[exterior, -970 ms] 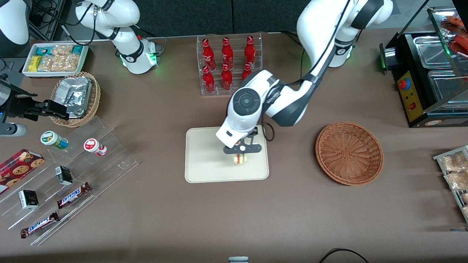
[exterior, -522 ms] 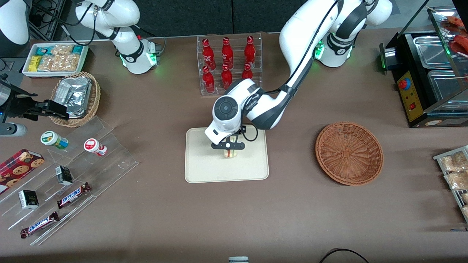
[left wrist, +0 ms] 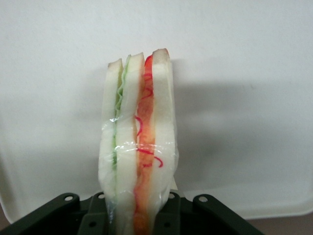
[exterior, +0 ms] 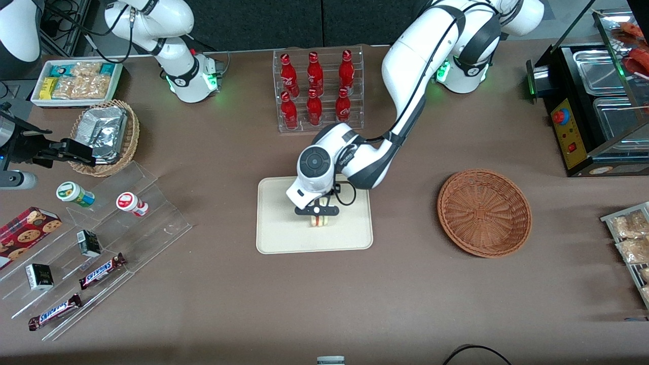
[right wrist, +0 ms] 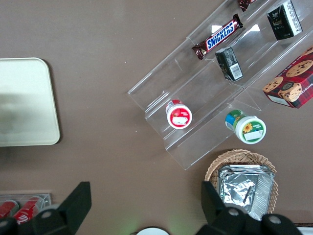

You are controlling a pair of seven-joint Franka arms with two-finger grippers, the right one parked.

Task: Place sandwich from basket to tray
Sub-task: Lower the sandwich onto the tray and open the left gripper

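— So where is the sandwich [exterior: 319, 221]?
— Clamped in the pincer [exterior: 318, 217], over the middle of the tray [exterior: 276, 238], filling stripe showing.
— And the basket [exterior: 484, 212]?
— On the worktop [exterior: 405, 304], well apart, toward the working arm's end.

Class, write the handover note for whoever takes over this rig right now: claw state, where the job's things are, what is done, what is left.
Claw: shut on the sandwich, low over the middle of the tray.
Sandwich: gripped edge-up between the fingers; whether it touches the tray cannot be told.
Basket: holds nothing, toward the working arm's end of the table.
Done: sandwich lifted out and carried over the tray.
Left: set it down, open the claw, withdraw.
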